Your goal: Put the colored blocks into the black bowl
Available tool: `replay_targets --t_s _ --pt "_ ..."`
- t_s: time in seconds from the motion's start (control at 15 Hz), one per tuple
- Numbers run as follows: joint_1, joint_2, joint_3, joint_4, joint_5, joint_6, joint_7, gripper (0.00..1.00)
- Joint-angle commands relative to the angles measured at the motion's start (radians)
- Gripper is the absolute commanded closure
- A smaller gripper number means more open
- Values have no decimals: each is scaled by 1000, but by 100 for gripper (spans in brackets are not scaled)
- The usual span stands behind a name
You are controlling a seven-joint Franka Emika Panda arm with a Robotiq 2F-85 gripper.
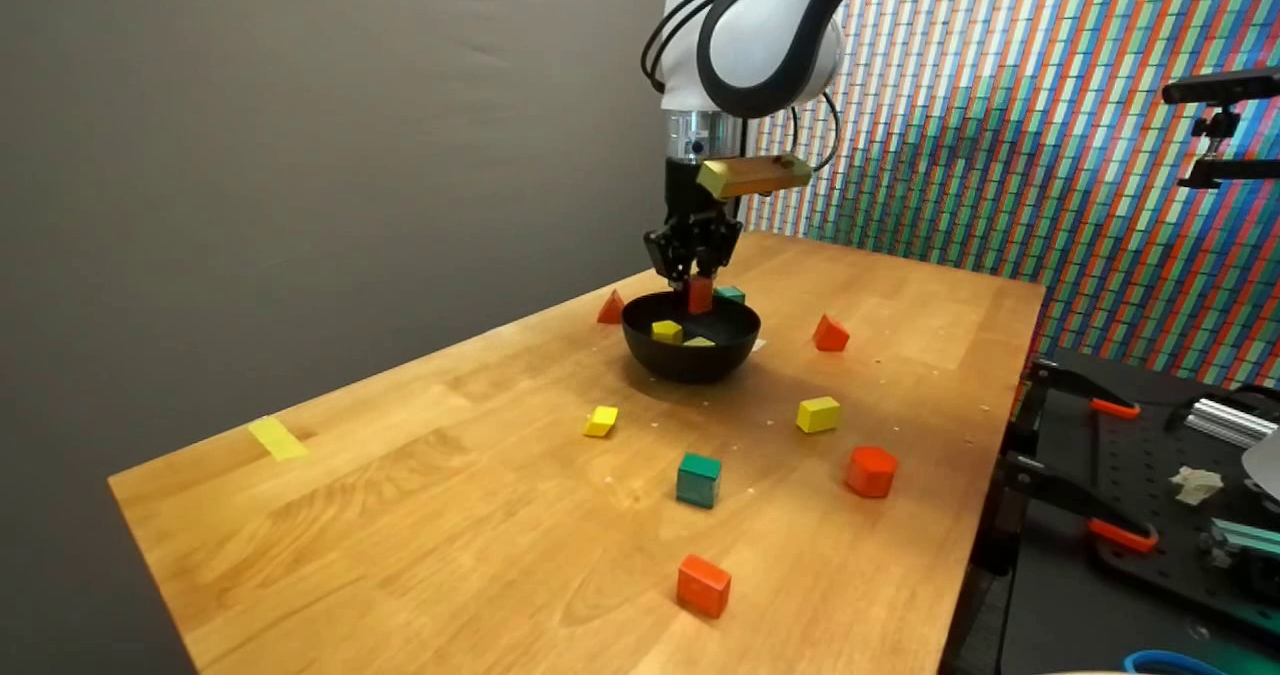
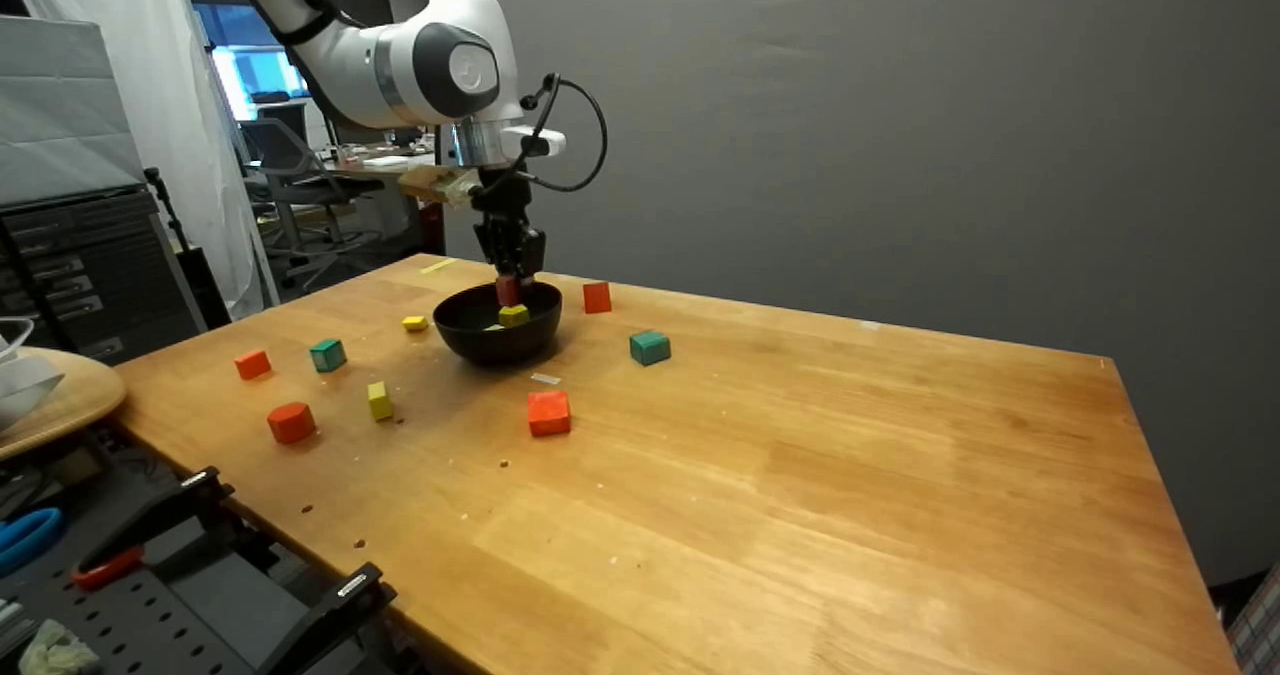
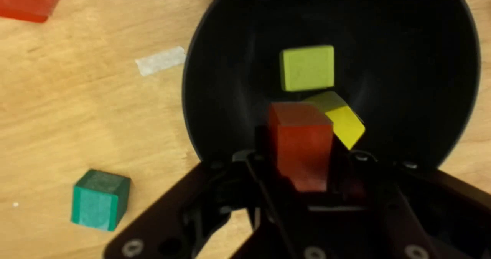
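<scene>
My gripper (image 3: 301, 157) is opening to release a red block (image 3: 305, 155), which hangs over the black bowl (image 3: 406, 59), its lower end near rim height. The bowl shows in both exterior views (image 1: 690, 363) (image 2: 490, 343). Inside it lie a yellow block (image 3: 348, 125) and a pale yellow-green block (image 3: 308, 69). On the table around it are a green block (image 2: 650, 347), a red block (image 2: 549, 413), a red wedge (image 1: 611, 308), a yellow block (image 1: 818, 414), a small yellow block (image 1: 600, 421), another green block (image 1: 698, 480), an orange-red hexagonal block (image 1: 871, 472) and an orange-red block (image 1: 704, 585).
A pale-yellow tape strip (image 1: 278, 438) lies near the table's far end. A whitish tape scrap (image 3: 161, 60) lies beside the bowl. Black clamps (image 1: 1085, 500) stand on a dark cart along the table's edge. A grey wall (image 1: 350, 155) stands behind the table.
</scene>
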Motion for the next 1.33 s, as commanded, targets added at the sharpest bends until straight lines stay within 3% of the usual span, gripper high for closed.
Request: replay_targets --t_s 0.0,0.27,0.53,1.27 --pt "-27 -81 20 -135 51 141 -16 29" --pt "41 -120 -54 -177 -36 324 58 0" --pt "132 -104 -175 -105 -189 372 104 0" --pt "97 214 -136 270 -140 233 26 0"
